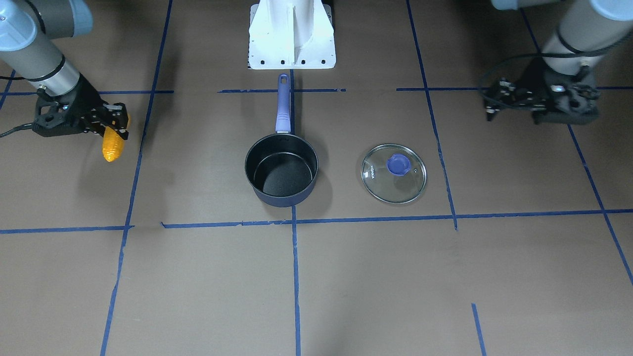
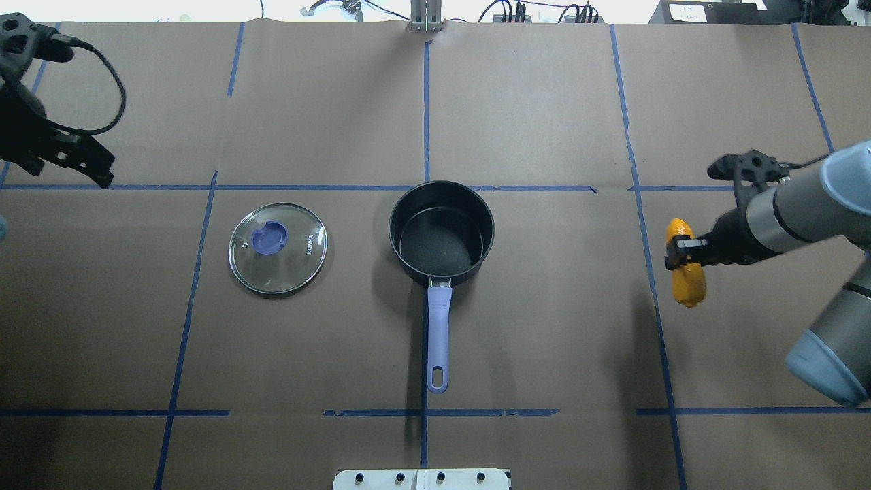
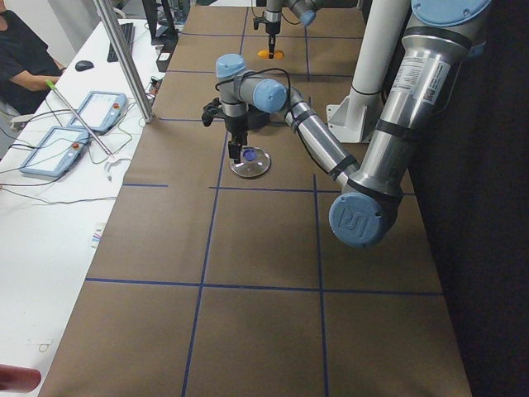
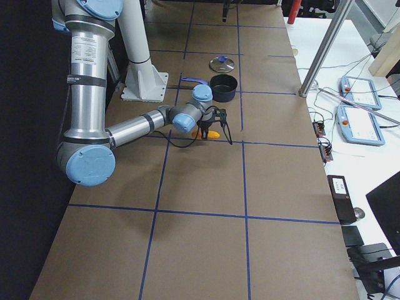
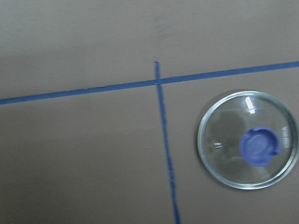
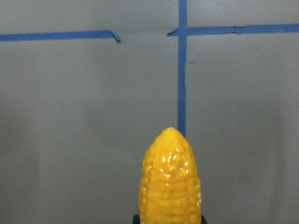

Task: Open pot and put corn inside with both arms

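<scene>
The dark navy pot (image 1: 284, 198) stands open at the table's centre, black inside and empty, its purple-blue handle (image 1: 283, 106) pointing at the robot base; it also shows in the overhead view (image 2: 442, 278). My right gripper (image 1: 117, 123) is shut on the orange-yellow corn (image 1: 112, 148), held above the table well off to the pot's side; it shows in the overhead view (image 2: 687, 282) and the right wrist view (image 6: 171, 182). My left gripper (image 1: 494, 101) looks open and empty, raised beyond the lid.
The round glass lid (image 1: 393, 173) with its purple knob lies flat on the table beside the pot, on my left arm's side, also in the left wrist view (image 5: 247, 140). The white pedestal base (image 1: 292, 34) stands behind the pot handle. Blue tape lines cross the brown table.
</scene>
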Controlling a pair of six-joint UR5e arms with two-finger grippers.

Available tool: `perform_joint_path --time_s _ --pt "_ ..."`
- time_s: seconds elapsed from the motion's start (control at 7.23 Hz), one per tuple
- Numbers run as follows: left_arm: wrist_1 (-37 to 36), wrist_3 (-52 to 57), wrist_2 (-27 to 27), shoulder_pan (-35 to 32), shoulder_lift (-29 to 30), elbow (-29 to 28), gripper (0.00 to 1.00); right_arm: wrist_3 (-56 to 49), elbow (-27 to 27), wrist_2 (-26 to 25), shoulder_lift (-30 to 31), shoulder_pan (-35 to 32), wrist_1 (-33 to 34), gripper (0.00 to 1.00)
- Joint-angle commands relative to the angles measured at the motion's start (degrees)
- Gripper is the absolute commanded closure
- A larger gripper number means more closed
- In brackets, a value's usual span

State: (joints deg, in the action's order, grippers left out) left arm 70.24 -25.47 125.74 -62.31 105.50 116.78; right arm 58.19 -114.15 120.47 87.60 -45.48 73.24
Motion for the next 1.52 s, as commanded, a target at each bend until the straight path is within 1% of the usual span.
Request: perform_joint_path --time_s 0.0,0.14,0.28,0.42,0.55,0.69,0.83,0.97,1.25,1.38 --pt "8.7 7.2 1.8 -5.2 -4.8 -5.7 0.00 3.5 -0.6 0.0 -14.6 -0.1 14.4 0.99" --pt "9.3 12.9 5.4 -8.9 -5.5 -8.7 0.00 5.0 0.4 -0.1 -20.6 0.5 19.6 0.99" --pt "9.2 16.9 5.5 -11.5 -5.4 -10.6 0.00 9.6 4.2 -1.2 -26.0 3.7 20.0 0.99" --pt "9.3 20.4 5.5 -12.6 -5.5 -12.2 0.00 13.9 9.4 -3.5 -32.4 6.0 19.9 0.99" --pt "9.3 25.5 5.4 -14.7 -5.6 -14.0 0.00 15.7 14.0 -5.0 -36.8 7.2 19.8 0.98" --pt "9.4 30.0 5.4 -16.2 -6.9 -15.4 0.00 18.7 17.4 -7.2 -40.2 8.5 19.7 0.98" --pt "9.5 31.4 5.4 -16.5 -7.7 -15.7 0.00 19.1 18.0 -7.5 -40.4 9.1 17.8 0.98" --pt "11.6 33.0 5.4 -16.9 -10.0 -15.8 0.00 19.7 19.2 -7.5 -40.6 9.3 16.9 0.98" --pt "14.2 34.7 5.4 -18.3 -12.6 -16.7 0.00 19.8 19.9 -7.6 -41.1 9.6 16.9 0.95" --pt "15.8 35.7 5.5 -18.9 -12.9 -18.3 0.00 19.8 20.5 -7.6 -41.5 9.7 16.8 0.84"
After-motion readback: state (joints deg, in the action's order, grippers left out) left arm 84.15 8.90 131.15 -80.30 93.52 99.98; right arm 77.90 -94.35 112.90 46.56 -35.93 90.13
